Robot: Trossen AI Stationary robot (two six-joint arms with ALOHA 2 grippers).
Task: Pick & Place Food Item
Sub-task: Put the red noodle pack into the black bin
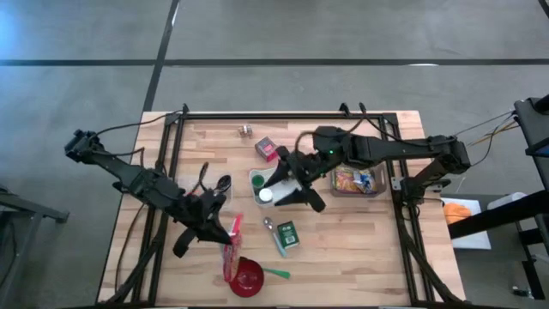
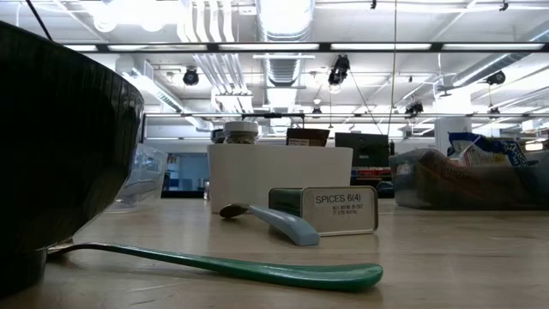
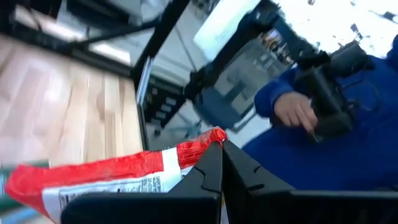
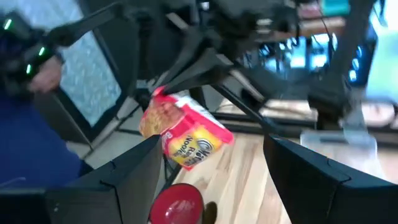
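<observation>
A red and yellow noodle packet (image 4: 186,134) hangs over the near middle of the table with my left gripper (image 1: 225,225) shut on its top; the same packet (image 1: 232,253) shows beside a red bowl (image 1: 249,277). The bowl (image 4: 177,204) stands just below the packet. My right gripper (image 1: 292,187) is open above a white container (image 1: 264,187) at the table's centre, its fingers (image 4: 140,171) wide apart with nothing between them. Neither gripper shows in the low view. My left gripper pinches the packet's red top edge (image 3: 205,142) between its two shut fingers (image 3: 245,171). The packet hangs tilted below the fingers, clear of the table and above the red bowl.
A green spoon (image 2: 257,270) lies at the bowl's right side. A green spice tin (image 1: 287,235) and a grey-blue spoon (image 1: 269,226) lie mid-table. A pink box (image 1: 267,148) and small jar (image 1: 245,130) stand farther back, a clear tub of snacks (image 1: 356,181) at right. A person in blue (image 3: 323,137) is beyond the table.
</observation>
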